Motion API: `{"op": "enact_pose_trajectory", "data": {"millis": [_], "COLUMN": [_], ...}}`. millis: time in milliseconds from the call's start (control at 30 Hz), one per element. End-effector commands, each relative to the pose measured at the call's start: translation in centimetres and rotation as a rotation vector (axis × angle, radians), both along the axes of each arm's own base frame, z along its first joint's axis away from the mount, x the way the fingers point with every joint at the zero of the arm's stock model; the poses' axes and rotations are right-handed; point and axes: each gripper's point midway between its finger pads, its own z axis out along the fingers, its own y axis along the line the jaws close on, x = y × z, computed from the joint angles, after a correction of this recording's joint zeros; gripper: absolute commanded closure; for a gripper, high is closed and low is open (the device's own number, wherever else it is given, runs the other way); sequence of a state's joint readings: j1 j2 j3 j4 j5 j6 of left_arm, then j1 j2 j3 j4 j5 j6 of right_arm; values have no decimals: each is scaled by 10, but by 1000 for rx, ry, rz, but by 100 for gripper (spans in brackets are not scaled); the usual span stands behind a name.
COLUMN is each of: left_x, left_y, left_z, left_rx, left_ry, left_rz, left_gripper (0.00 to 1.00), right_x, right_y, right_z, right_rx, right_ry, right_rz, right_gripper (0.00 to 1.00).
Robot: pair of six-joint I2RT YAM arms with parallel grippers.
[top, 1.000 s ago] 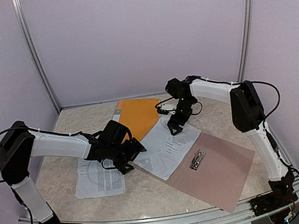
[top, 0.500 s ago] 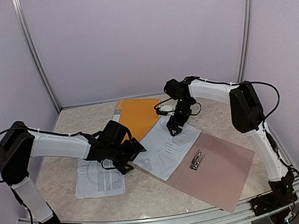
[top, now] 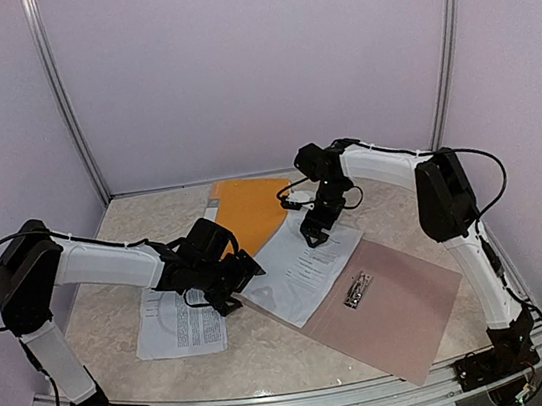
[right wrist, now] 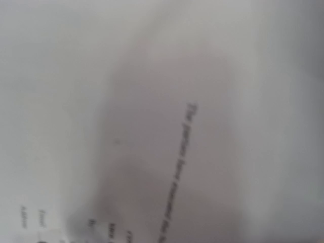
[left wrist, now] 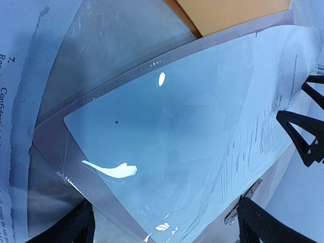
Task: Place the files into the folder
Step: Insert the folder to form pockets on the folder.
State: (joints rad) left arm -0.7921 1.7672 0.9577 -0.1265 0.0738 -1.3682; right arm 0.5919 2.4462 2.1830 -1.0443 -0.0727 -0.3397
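Far left: one printed sheet (top: 179,327) lies loose on the bench (top: 261,348), outside the folder and partly under the left arm.

Left end effector (top: 237,286): fingers spread wide, pinching nothing, low over a clear plastic cover (left wrist: 152,126) next to that sheet.

Behind it: orange cover (top: 250,209), flat.

Centre: second sheet (top: 296,270) lies on the open taupe folder (top: 407,310), one edge near the metal clip (top: 358,290). We cannot tell if it is tucked under.

Right end effector (top: 314,237): fingers apart at the sheet's far edge. Its own camera is too blurred to confirm contact.

Our judgement: the step in hand is seating this sheet. The next move calls for squaring it to the clip, then fetching the loose sheet.
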Motion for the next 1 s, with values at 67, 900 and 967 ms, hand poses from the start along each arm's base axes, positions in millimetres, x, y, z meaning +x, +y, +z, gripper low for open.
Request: {"op": "enact_pose_trajectory", "data": {"millis": [67,900,967], "left_x": [-30,-33,-33], "left_y": [47,49,49], "left_z": [-48,-49,-49], "left_rx": [198,195,195], "left_ry": [137,141,138], "left_rz": [21,26,27], "left_gripper": [6,6,6], "right_x": [-9,26,23], "right_y": [23,-6,1], "right_z": [-6,7,2], "right_rx": [18,-20,15], "right_ry": [11,-84,-56], "right_rz": [76,-63,-45], "right_gripper": [4,1,1]}}
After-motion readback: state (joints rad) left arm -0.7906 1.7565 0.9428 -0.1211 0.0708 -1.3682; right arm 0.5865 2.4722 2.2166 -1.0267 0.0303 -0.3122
